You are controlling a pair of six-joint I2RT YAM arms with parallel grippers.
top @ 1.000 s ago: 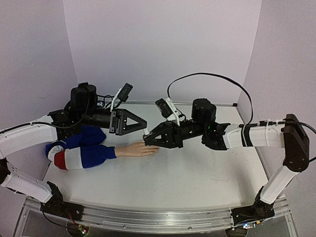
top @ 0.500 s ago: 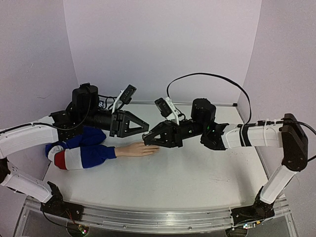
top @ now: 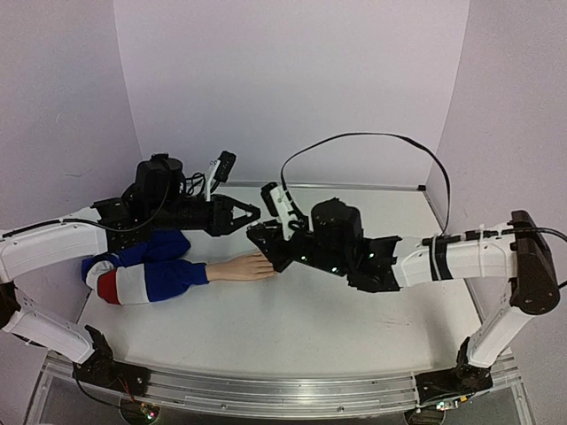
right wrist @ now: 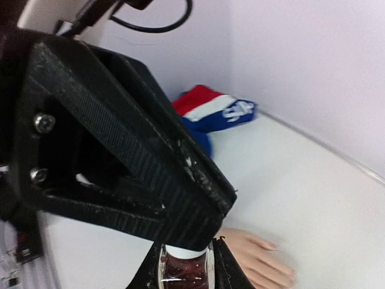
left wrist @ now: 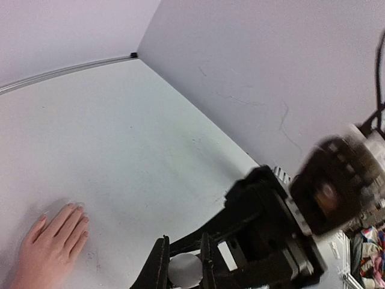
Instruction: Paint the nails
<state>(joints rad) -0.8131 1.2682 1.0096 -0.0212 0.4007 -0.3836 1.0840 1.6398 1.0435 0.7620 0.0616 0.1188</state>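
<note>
Near the mannequin hand (top: 244,267), right tool (top: 255,234) clamps the bottle (right wrist: 181,272), left tool (top: 252,214) its cap (left wrist: 183,270).

Two white-and-black robot arms (left arm (top: 53,246), right arm (top: 461,257)) are carrying two black two-finger grippers (left gripper (top: 252,214), right gripper (top: 257,232)) over one white table (top: 337,319). Also showing: one peach-coloured mannequin hand (top: 244,268), one blue, white and red striped sleeve (top: 146,270), one small dark-red glass bottle with white cap (right wrist: 180,270).

Robot lab booth, plain lilac walls (top: 292,88), white table (top: 310,328), aluminium base rail (top: 266,387)
</note>
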